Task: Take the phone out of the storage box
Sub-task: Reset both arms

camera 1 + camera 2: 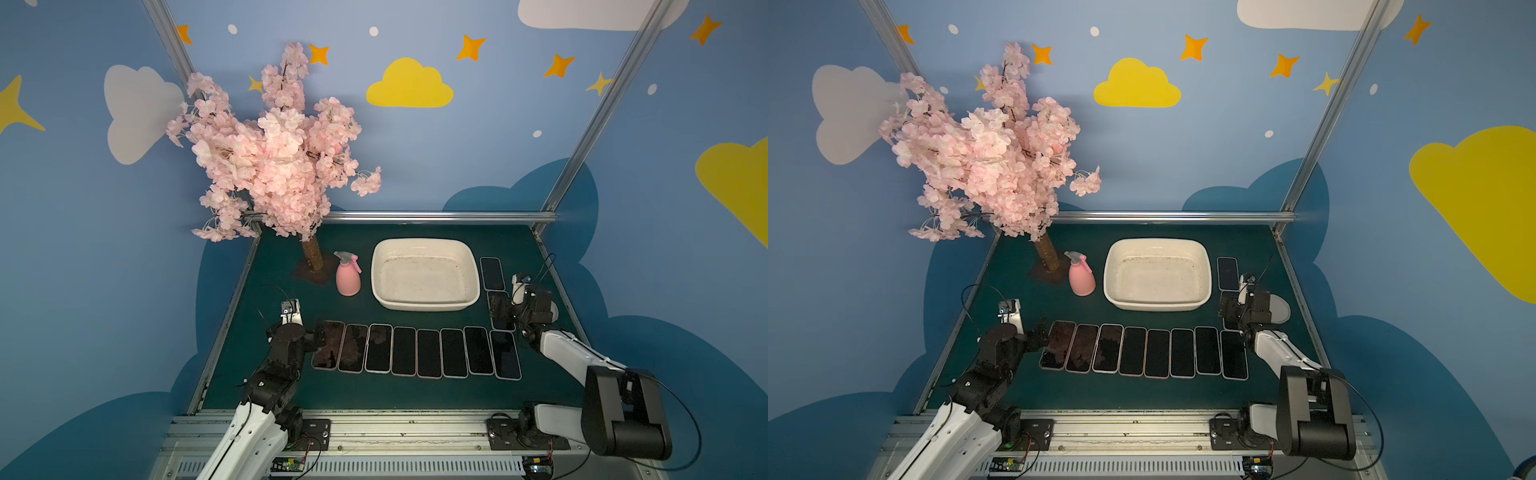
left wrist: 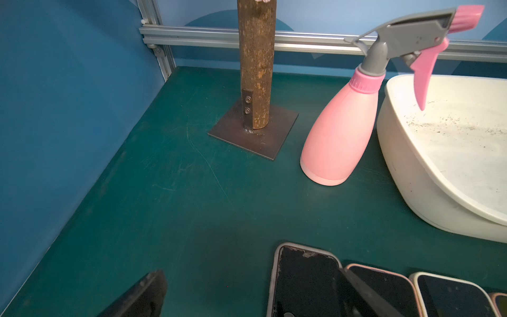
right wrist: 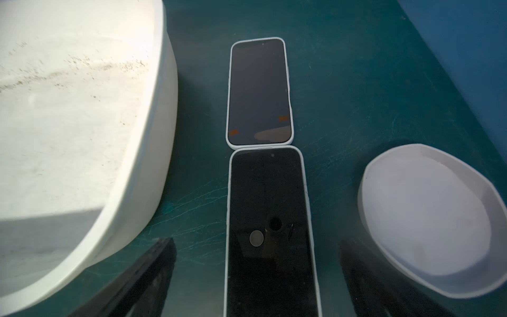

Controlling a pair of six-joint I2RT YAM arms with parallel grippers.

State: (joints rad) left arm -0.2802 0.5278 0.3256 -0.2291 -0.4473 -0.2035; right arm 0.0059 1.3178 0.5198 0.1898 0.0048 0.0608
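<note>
The green worktop [image 1: 291, 395] carries everything. The storage box [image 1: 423, 241] stands empty toward the back, a row of eight phones [image 1: 415, 351] lies in front of it, and more phones [image 1: 492, 273] line its right side. The left fingers [image 2: 148, 293] and right fingers [image 3: 153, 263] stand apart, holding nothing. The unloading looks finished; the next move calls only for backing both arms clear without nudging a phone.
</note>
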